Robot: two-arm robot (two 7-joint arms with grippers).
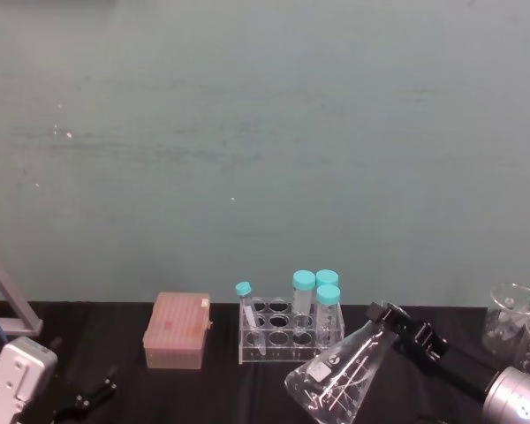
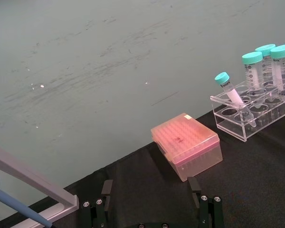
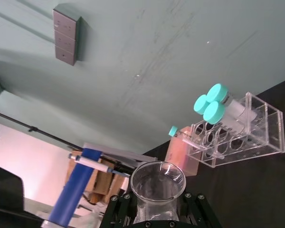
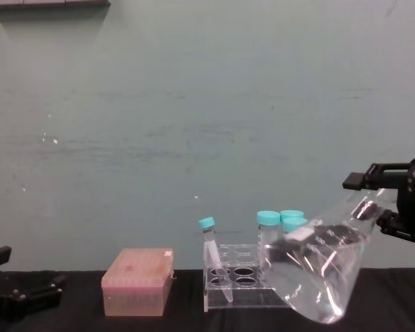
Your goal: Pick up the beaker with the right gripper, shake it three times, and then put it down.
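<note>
Right end effector (image 4: 373, 202) raised, clamped; left (image 2: 150, 186) parked.

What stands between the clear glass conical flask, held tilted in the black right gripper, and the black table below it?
Nothing visible lies under the flask; the right gripper holds its neck. The clear tube rack with teal-capped tubes stands close by, to its left, so it is probably best set down away from that.

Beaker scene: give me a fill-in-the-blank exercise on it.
1. The right gripper holds the beaker by its ____.
2. The beaker is ____, not upright.
3. The rack holds ____ teal-capped tubes.
4. The left gripper, parked left of the pink box, has its jaws ____.
Missing: neck; tilted; four; open.
</note>
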